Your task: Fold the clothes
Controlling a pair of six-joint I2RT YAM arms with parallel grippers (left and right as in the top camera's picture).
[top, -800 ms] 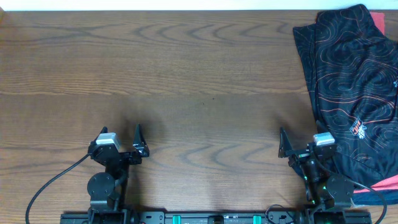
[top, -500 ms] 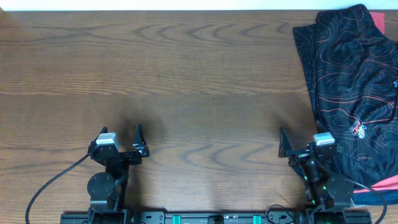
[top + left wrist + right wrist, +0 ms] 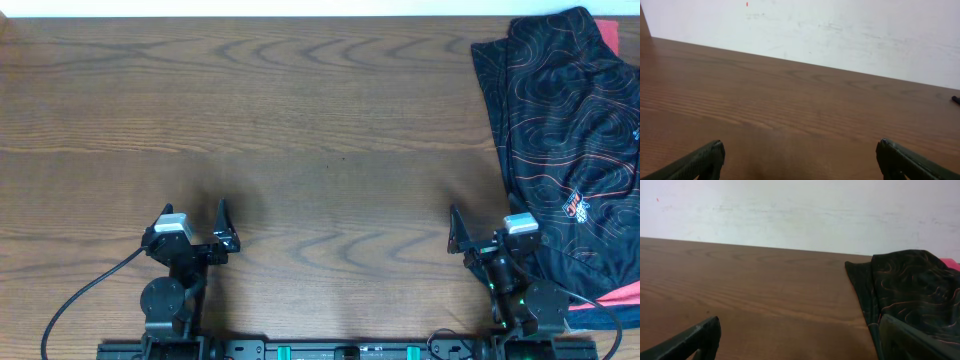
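The black shirt with thin orange contour lines and a small red-white logo lies crumpled at the table's right edge. It also shows in the right wrist view, at the right. My right gripper is open and empty near the front edge, its right finger beside the shirt's lower part; in its own view the jaws stand wide apart. My left gripper is open and empty at the front left, far from the shirt; in the left wrist view only bare wood lies between its jaws.
A red garment peeks out under the black shirt at the far right corner and at the front right. The wooden table stretches from the left edge to the shirt. A white wall stands behind the table.
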